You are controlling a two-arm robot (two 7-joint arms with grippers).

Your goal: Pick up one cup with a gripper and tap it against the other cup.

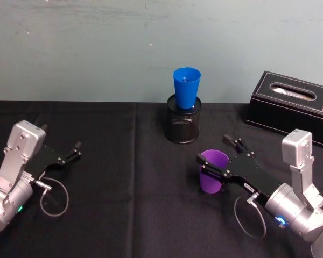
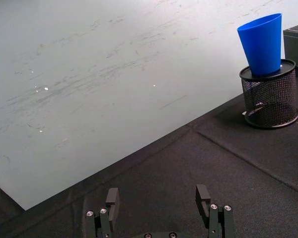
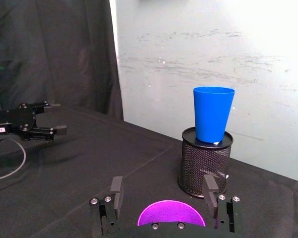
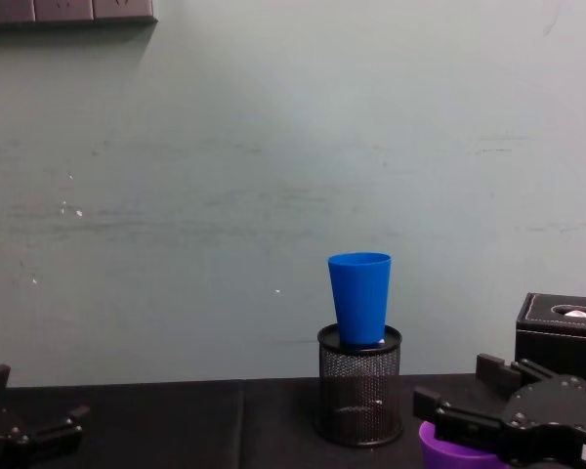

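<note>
Straddling purple cup (image 1: 212, 173), right hand (image 1: 217, 155)

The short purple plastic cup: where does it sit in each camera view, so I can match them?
Head view: short purple plastic cup, right of centre, between the right gripper's fingers.
Left wrist view: not in it.
Right wrist view: purple cup, bottom centre, between the fingers.
Chest view: rim at bottom right.
Shared landmark: tall blue plastic cup standing on top of the black mesh holder.

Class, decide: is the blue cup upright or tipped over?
Upright. The blue cup stands mouth up on top of the black mesh holder, with its open rim level at the top.
</note>
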